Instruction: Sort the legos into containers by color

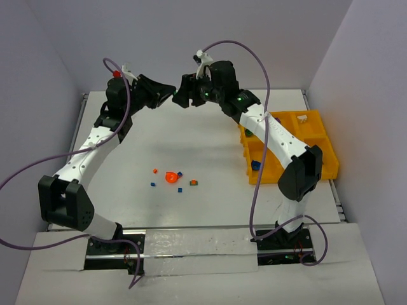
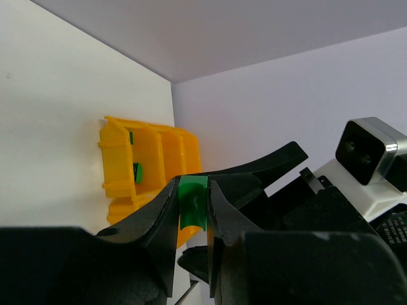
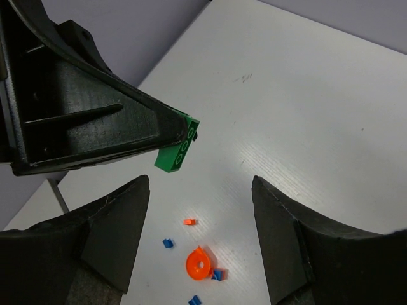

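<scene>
My left gripper (image 2: 193,184) is shut on a green brick (image 2: 193,204), held in the air over the back middle of the table. From the right wrist view the same green brick (image 3: 177,150) sticks out of the left fingers (image 3: 127,127), studs showing. My right gripper (image 3: 200,185) is open just below and in front of it, nothing between its fingers. In the top view the left gripper (image 1: 169,96) and right gripper (image 1: 180,97) nearly meet tip to tip. The yellow-orange tray (image 1: 321,136) lies at the right; green bricks (image 2: 137,171) sit in one compartment.
Loose legos lie mid-table: an orange dish (image 1: 170,177), an orange bit (image 1: 154,171), blue bits (image 1: 152,184) and a brown-green piece (image 1: 193,183). A blue brick (image 1: 255,165) is in a near tray compartment. Grey walls close the back and both sides.
</scene>
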